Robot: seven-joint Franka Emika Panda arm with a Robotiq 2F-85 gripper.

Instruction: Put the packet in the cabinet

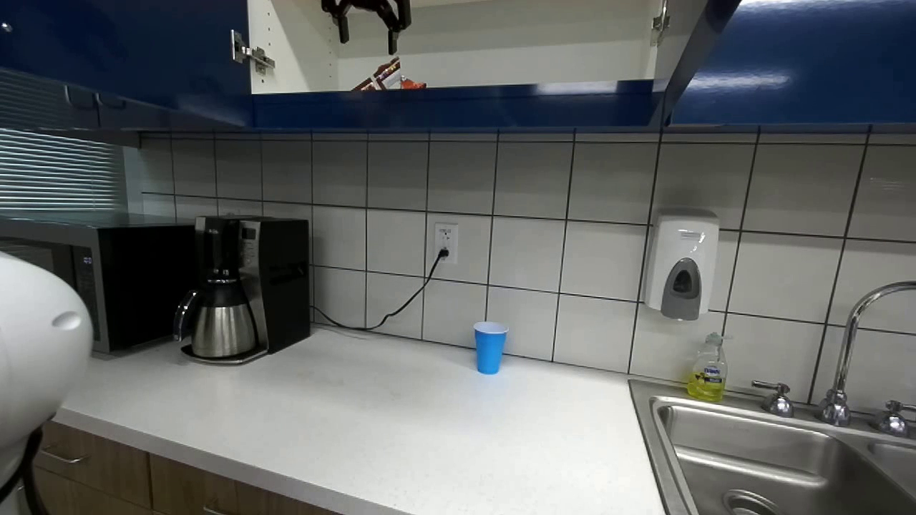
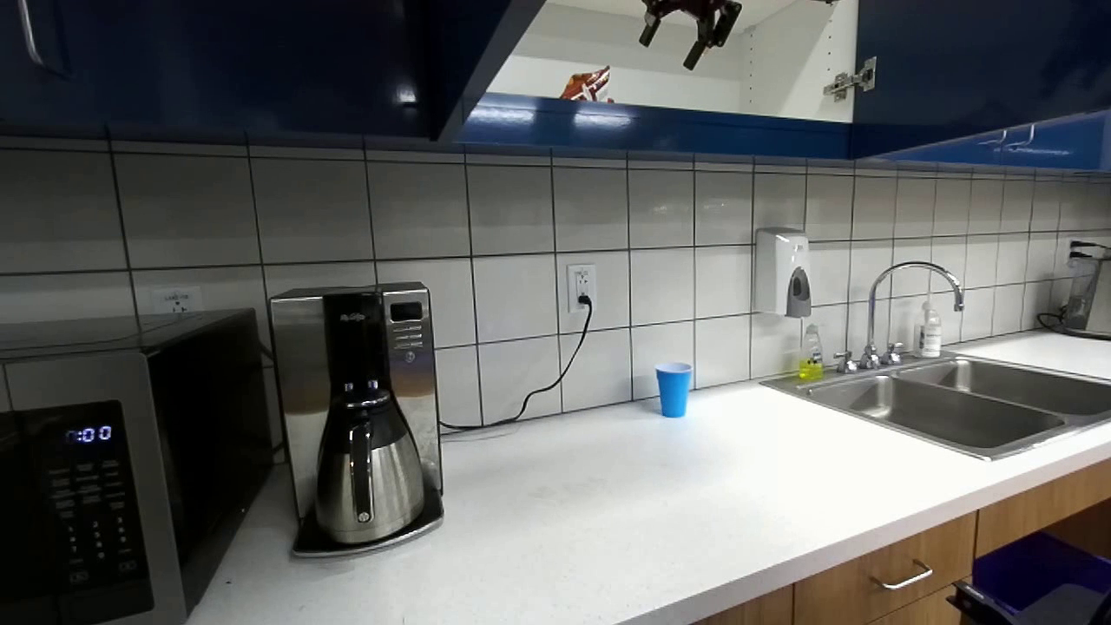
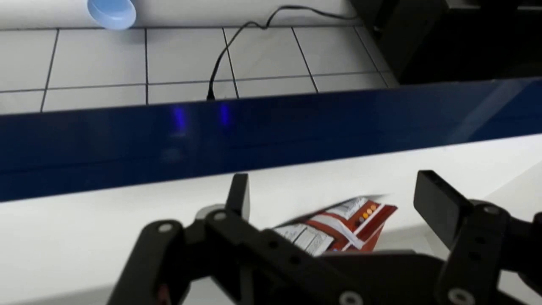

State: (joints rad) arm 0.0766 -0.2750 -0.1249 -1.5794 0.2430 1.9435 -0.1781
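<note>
The packet [image 3: 336, 226] is red and dark red, with white panels, a pale band and a row of small dots — yellow, orange, dark; the cabinet [image 1: 458, 107] is of glossy dark blue outside and of white inside; the gripper [image 3: 332, 192] is black; the cup [image 1: 490, 352] is bright blue, its inside paler; the wall tiles [image 1: 529, 247] are whitish, with a grid of dark lines; the worktop [image 1: 429, 422] is white; the drawers [image 2: 851, 555] are wood-brown; the carafe [image 1: 223, 329] — silver and black.
</note>
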